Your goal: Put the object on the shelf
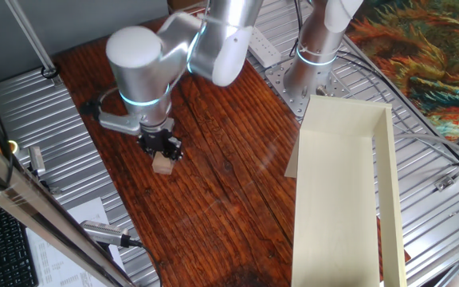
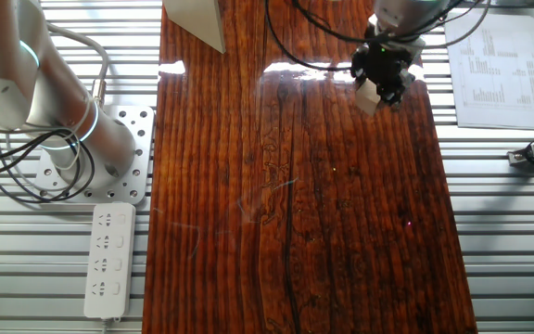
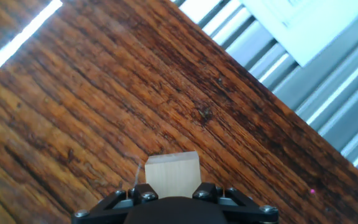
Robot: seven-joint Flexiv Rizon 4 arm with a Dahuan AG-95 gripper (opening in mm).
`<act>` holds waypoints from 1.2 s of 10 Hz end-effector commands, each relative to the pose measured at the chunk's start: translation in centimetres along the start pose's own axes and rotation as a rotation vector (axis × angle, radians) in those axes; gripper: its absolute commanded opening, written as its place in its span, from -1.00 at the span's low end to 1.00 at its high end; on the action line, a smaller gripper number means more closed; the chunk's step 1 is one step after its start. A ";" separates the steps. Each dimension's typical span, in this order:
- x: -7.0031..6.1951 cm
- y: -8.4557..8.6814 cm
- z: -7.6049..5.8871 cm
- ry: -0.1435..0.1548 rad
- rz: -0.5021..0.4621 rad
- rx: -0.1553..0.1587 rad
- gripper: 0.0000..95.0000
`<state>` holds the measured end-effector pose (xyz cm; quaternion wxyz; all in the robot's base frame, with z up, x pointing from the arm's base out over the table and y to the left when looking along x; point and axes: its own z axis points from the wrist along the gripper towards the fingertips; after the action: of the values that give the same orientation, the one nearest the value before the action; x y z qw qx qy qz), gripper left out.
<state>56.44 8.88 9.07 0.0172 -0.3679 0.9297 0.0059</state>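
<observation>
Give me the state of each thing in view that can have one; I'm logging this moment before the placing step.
Gripper: shut on the cube, over the wooden table.
Cube: held at the fingertips; it is clear of the table.
Shelf: nothing on the part in view, lying at the table's far side, apart from the cube.
Power strip: no plugs seen in its sockets.

The table [image 2: 295,204] is dark reddish wood with strong grain and a glossy finish that reflects light near its edge. The cube [image 3: 173,175] is pale, smooth, matt wood. The shelf [image 1: 333,191] looks matt cream board. Ribbed, shiny metal [image 1: 30,104] borders the table's sides.
</observation>
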 end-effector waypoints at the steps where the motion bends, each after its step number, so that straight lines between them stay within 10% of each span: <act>1: -0.1 0.0 -0.3 0.001 0.032 -0.004 -1.00; 6: -0.4 0.2 -0.7 -0.005 0.071 0.059 -1.00; 12: -0.8 0.9 -1.6 -0.010 0.064 0.046 -1.00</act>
<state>56.90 9.75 10.13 0.0293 -0.3425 0.9390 -0.0112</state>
